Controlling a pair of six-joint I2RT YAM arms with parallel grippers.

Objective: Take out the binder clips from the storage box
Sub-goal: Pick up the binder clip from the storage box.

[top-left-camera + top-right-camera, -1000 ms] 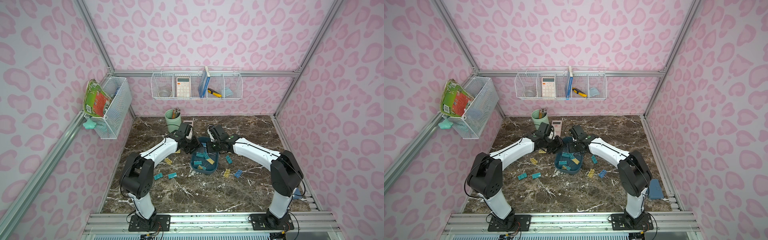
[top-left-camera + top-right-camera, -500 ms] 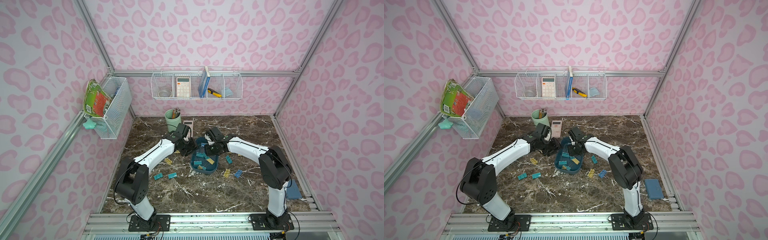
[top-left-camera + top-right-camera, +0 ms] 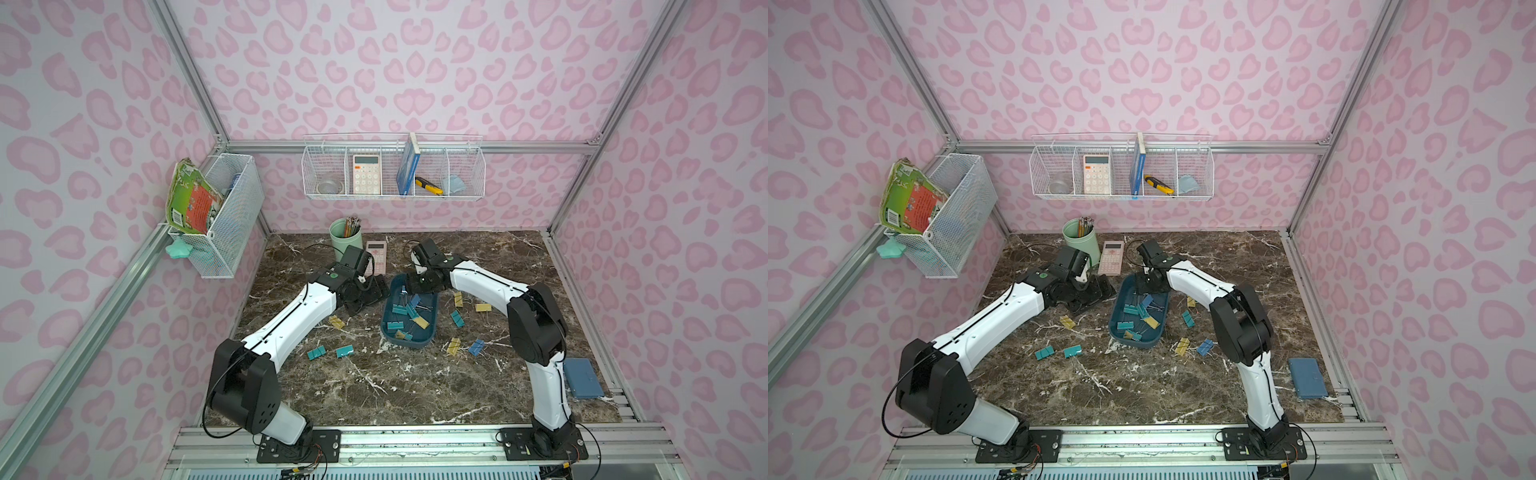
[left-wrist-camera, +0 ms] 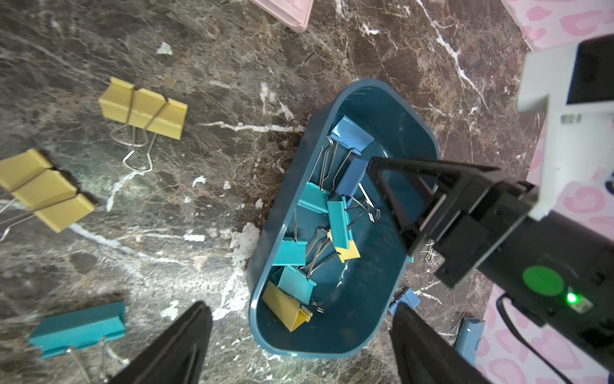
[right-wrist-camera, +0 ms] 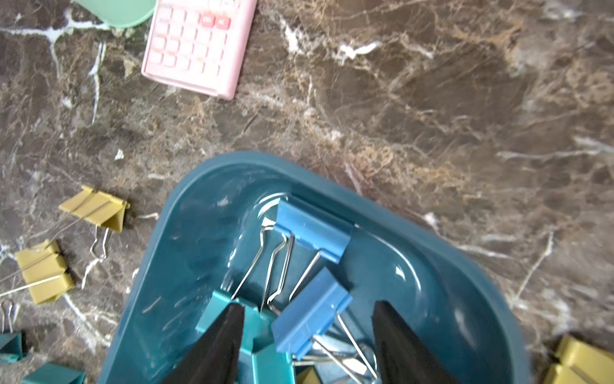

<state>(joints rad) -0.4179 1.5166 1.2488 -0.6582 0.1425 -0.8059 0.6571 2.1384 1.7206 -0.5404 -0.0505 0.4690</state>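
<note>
The storage box is sitting around the middle of the bench, and binder clips are still lying in it. I am counting eight there: four teal, two blue and two yellow, tangled by their wire handles. Out on the bench I am counting nine more: five yellow, three teal and one blue, scattered on both sides of the box. Others may be hiding under the arms.

Over the past second no clip has come out; what is changing is the hands. The right hand, shut a second ago, is now spreading its jaws low over the box's far end. It is holding nothing, and a blue clip is lying between its fingers. That is looking like the start of the next pick. The left hand is also opening wide and is gripping nothing, hovering just beside the box's left wall.
</note>
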